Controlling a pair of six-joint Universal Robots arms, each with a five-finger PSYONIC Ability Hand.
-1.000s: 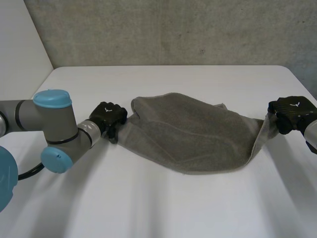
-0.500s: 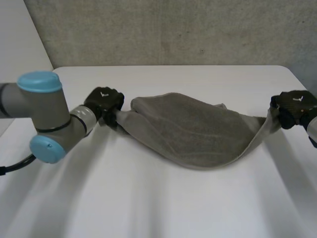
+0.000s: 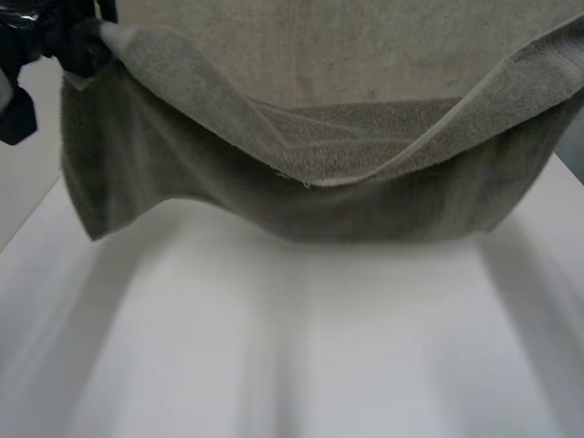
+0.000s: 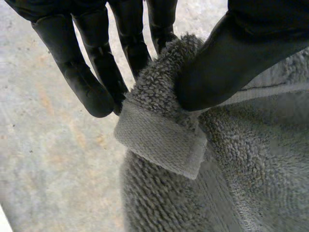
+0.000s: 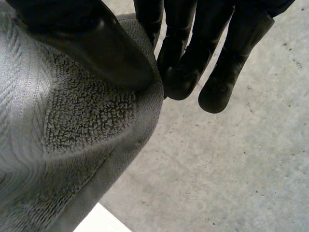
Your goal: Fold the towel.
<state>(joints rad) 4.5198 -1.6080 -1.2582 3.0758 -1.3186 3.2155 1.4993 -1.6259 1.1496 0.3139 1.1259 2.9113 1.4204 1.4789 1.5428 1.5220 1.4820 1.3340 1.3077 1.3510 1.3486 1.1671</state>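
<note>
Grey concrete wall is showing behind a white bench [image 3: 292, 365] in the head view. The towel [image 3: 301, 192] is hanging in the air over the bench, stretching from above its left edge toward its right edge and sagging in the middle. Its lower hem seems to be clearing the bench, though I cannot be sure. The left hand [image 3: 55, 41] is holding the towel's upper left corner high. A moment earlier the towel was drooping low between two hands that were sitting just above the bench. Now it is raised far higher and is opening into a broad curtain. To do this spreading step well, both corners should be staying level and drawing apart until the sag flattens, before anything is being laid down.

Seen from the left wrist, the left hand [image 4: 231, 63] is pinching the towel [image 4: 203, 193] at its turned-over corner [image 4: 159, 145], the thumb pressing the pile against the fingers [image 4: 130, 53]. Only a little cloth is sitting in that pinch, so I judge that any jerk is risking a slip. Slow, even movement is suiting it best.

Seen from the right wrist, the right hand [image 5: 96, 43] is pinching the opposite corner of the towel [image 5: 72, 125] between its thumb and fingers [image 5: 178, 63], with the rest of the cloth hanging away below. This hold is looking equally slight, so it is calling for the same steady pressure.
</note>
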